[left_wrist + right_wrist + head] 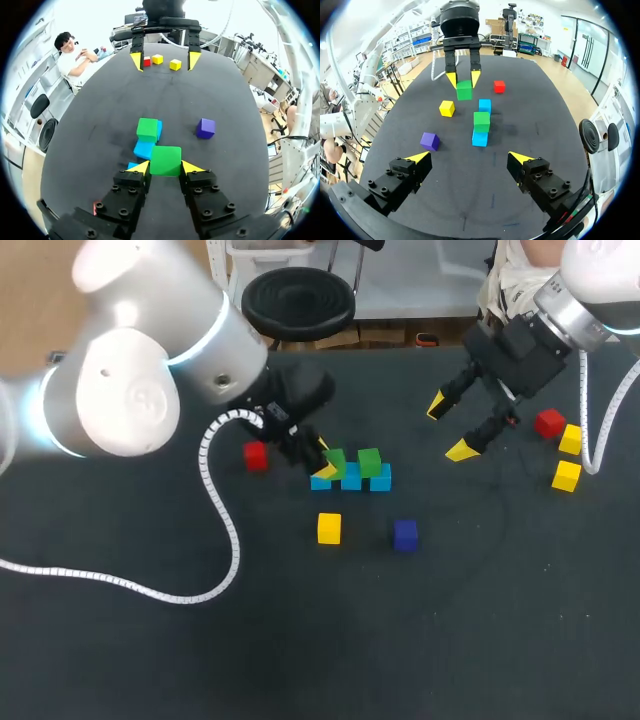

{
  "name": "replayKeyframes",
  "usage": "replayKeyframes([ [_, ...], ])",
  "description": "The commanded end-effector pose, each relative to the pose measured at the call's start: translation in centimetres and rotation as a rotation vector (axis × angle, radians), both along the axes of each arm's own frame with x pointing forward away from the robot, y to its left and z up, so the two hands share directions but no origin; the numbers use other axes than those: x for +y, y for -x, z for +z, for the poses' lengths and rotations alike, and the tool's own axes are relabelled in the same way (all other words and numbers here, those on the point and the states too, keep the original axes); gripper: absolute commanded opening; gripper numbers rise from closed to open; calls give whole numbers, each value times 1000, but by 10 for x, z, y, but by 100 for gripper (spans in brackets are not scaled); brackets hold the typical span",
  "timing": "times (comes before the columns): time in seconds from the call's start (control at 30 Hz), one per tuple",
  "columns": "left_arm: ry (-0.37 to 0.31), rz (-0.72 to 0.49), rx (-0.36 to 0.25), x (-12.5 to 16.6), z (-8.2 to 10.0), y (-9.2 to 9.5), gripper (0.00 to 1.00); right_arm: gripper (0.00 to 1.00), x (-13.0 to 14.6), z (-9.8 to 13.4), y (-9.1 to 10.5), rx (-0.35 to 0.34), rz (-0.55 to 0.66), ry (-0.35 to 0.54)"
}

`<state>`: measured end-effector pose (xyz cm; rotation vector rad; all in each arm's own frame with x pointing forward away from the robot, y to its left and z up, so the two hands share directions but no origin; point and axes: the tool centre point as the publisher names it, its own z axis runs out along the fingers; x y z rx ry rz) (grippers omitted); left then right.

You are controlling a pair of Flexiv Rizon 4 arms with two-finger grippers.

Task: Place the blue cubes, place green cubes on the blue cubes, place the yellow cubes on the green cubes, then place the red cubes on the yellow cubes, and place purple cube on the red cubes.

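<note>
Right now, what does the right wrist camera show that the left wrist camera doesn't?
Only the right wrist view: a lone yellow cube and, plainly, a near red cube by the left arm, of which the other shows at most a sliver. Only the left wrist view: a far red cube and two yellow cubes beyond the right arm's open jaws. Both: the blue cubes, a stacked green cube on them, the purple cube, and the left arm's jaws shut on a held green cube.
</note>
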<state>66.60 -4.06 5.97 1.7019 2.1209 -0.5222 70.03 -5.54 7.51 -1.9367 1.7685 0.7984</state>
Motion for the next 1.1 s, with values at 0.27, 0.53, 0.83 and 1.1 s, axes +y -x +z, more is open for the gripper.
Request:
replayKeyframes([
  [0.27, 23, -5, 12, -12, -14, -7, 0, 100, 0, 0, 0, -1, 0, -1],
  [0.53, 31, 1, 22, -10, -19, -4, 0, 100, 0, 0, 0, -1, 0, -1],
  [0.83, 28, 0, 14, -9, -21, -9, 0, 100, 0, 0, 0, -1, 0, -1],
  [1.1, -5, -17, 15, -9, -27, -14, 0, 100, 0, 0, 0, -1, 0, -1],
])
